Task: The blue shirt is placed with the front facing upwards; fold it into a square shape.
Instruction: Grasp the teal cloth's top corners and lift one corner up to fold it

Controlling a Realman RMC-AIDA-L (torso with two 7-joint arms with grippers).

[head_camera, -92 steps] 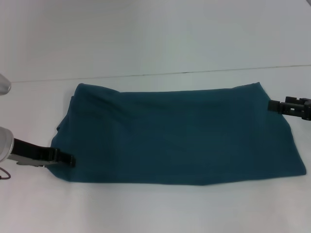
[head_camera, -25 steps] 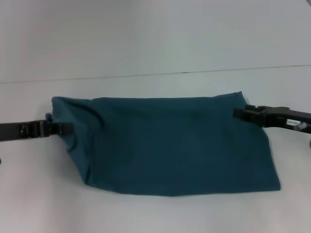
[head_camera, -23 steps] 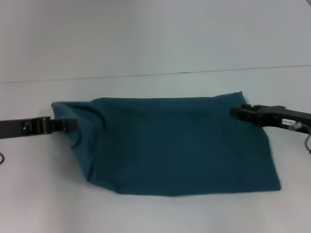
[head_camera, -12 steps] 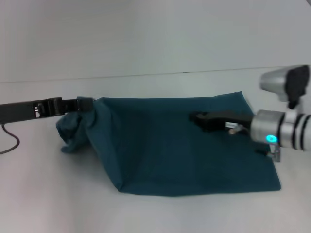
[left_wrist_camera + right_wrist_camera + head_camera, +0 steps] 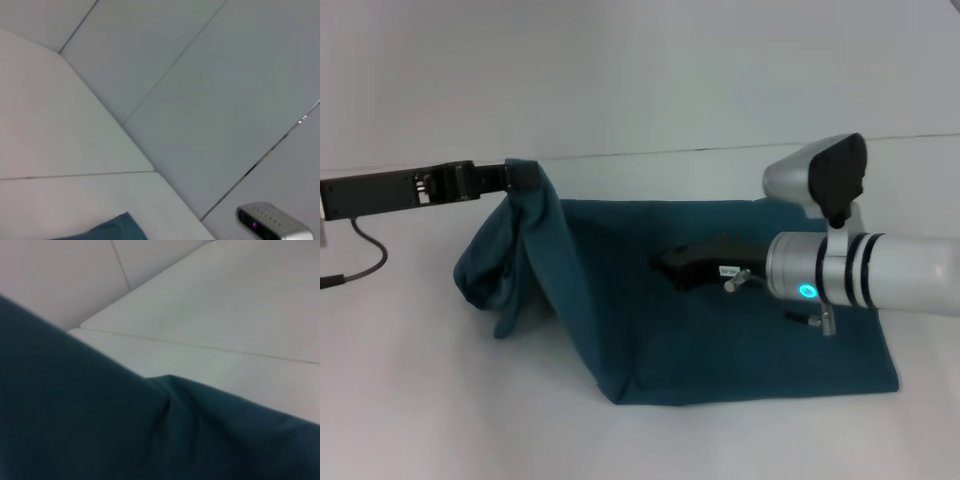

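Observation:
The blue shirt (image 5: 650, 330) lies plain teal side up on the white table, with no letters showing. My left gripper (image 5: 520, 175) is shut on the shirt's left end and holds it raised above the table, so the cloth hangs from it in a slanting fold. My right gripper (image 5: 665, 265) reaches low over the shirt's middle, its tip against the cloth. The right arm's grey body hides the shirt's far right corner. A corner of the blue shirt (image 5: 107, 231) shows in the left wrist view. The right wrist view is mostly filled by the blue shirt (image 5: 100, 430) close up.
The white table (image 5: 640, 440) has bare surface in front of and behind the shirt. Its back edge (image 5: 720, 150) meets a pale wall. A black cable (image 5: 365, 250) loops under the left arm at the far left. A grey device (image 5: 272, 227) shows in the left wrist view.
The left gripper has risen and moved right, lifting the shirt's left end over the rest. The right gripper has moved from the far right corner to over the shirt's middle.

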